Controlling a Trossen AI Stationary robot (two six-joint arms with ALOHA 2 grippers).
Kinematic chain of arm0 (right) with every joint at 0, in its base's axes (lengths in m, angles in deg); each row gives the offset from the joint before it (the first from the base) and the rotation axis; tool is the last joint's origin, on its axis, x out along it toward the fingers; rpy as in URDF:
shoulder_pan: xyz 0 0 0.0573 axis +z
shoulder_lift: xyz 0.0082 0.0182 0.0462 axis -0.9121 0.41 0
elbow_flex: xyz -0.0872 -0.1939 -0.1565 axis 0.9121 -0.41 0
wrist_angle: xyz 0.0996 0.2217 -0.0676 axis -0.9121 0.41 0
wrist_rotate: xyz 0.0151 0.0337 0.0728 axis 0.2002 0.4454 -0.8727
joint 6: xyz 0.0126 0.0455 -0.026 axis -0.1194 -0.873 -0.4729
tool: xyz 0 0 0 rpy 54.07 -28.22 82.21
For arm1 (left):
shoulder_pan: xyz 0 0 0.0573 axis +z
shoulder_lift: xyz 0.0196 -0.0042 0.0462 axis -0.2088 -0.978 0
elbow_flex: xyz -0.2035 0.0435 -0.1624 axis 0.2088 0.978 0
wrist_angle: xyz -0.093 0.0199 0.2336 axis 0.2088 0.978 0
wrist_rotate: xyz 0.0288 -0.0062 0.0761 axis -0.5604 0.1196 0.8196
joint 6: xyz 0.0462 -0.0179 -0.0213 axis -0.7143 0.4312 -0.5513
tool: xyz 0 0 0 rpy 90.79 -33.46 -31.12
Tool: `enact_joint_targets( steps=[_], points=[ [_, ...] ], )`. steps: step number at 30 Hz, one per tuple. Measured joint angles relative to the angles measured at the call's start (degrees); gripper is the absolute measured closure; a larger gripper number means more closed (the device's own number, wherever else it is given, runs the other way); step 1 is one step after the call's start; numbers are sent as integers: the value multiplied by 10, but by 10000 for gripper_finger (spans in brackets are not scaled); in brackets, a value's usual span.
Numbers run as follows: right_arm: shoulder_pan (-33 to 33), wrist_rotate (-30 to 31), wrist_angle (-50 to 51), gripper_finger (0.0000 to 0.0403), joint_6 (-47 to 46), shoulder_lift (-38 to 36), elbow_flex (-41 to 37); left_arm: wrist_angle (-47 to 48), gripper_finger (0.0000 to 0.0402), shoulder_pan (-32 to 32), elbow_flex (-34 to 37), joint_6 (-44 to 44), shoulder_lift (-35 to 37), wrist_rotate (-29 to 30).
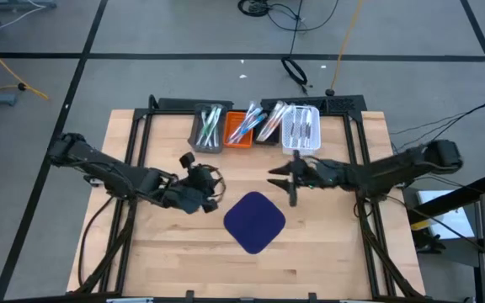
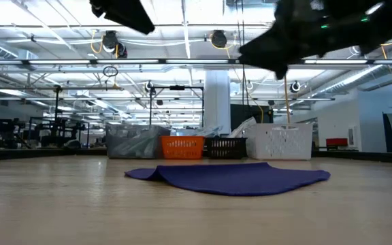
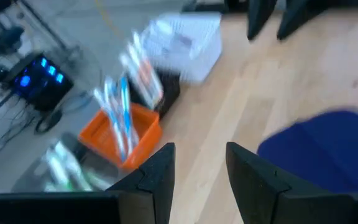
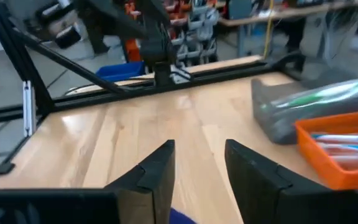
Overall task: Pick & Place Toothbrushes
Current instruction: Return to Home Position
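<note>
The toothbrushes (image 1: 242, 124) are thin white, green, blue and pinkish sticks lying in four small bins in a row at the table's far edge: grey (image 1: 207, 129), orange (image 1: 239, 135), black (image 1: 268, 133) and white (image 1: 301, 128). My left gripper (image 1: 215, 181) (image 3: 197, 168) hovers open above the table, left of the dark blue mat (image 1: 255, 221). In its wrist view it faces bare wood between the orange bin and the mat. My right gripper (image 1: 273, 175) (image 4: 197, 168) is also open and empty. It hangs above the mat's far corner, facing the left gripper.
The blue mat (image 2: 230, 178) lies flat at the table's middle, one corner toward the near edge. Bare wood surrounds it. The bins (image 2: 182, 147) stand close together along the far edge. The two arms point at each other above the table, a short gap between their grippers.
</note>
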State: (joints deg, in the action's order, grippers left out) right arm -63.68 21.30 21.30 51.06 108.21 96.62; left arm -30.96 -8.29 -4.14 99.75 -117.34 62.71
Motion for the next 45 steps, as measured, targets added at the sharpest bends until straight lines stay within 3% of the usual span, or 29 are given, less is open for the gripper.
enact_joint_targets(
  steps=[12, 19, 28, 45],
  points=[
    [152, 243, 6, 310, 86, -215, -140, -254, 256, -2, 287, -49, 222, -41],
    [188, 248, 10, 326, 82, -311, -207, -365, 256, -11, 434, -62, 346, -90],
    [206, 246, -5, 343, 97, -389, -274, -596, 256, -12, 620, -94, 446, -158],
    [205, 230, 63, 351, 101, -406, -300, -552, 256, -11, 639, -101, 457, -125]
  ],
)
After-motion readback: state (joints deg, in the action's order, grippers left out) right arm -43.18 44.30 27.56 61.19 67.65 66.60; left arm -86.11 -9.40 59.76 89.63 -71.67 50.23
